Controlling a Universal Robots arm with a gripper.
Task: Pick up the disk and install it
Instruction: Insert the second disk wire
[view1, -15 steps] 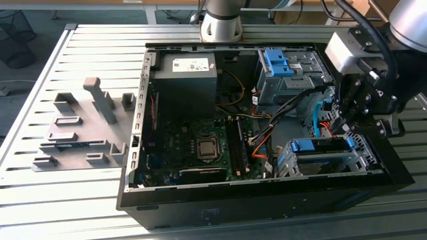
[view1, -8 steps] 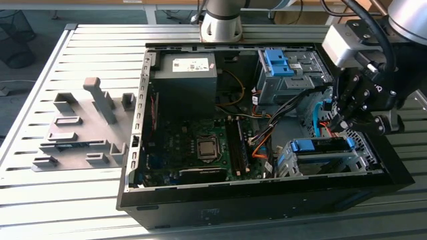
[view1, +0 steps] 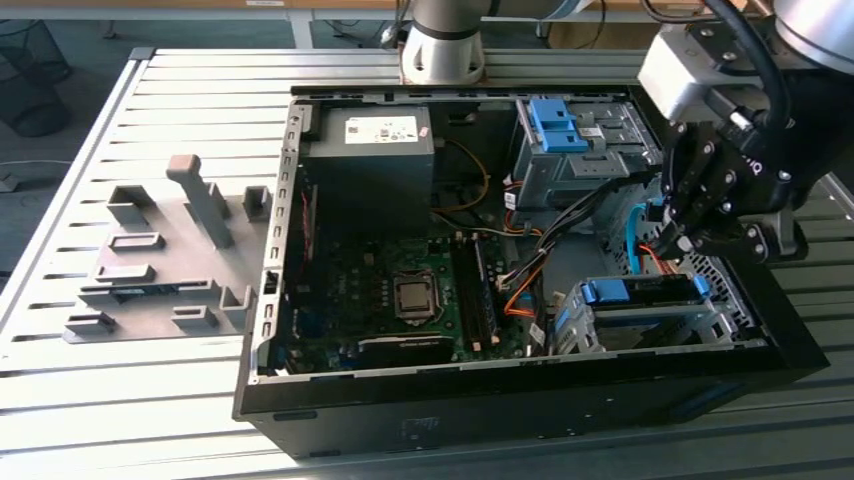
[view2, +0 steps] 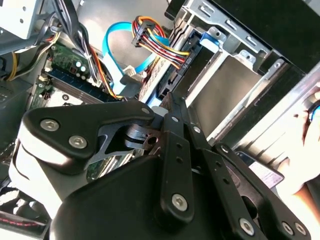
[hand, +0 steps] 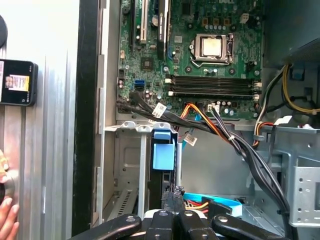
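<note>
Black fingers (hand: 175, 216), pressed together and holding nothing, hang inside the computer case (view1: 400, 420) on a slatted metal table (view1: 147, 400).

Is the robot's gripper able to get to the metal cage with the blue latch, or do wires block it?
Probably yes. The gripper hangs just above the cage with its blue latch, inside the open case. The coloured cables run beside the cage, not over it.
</note>
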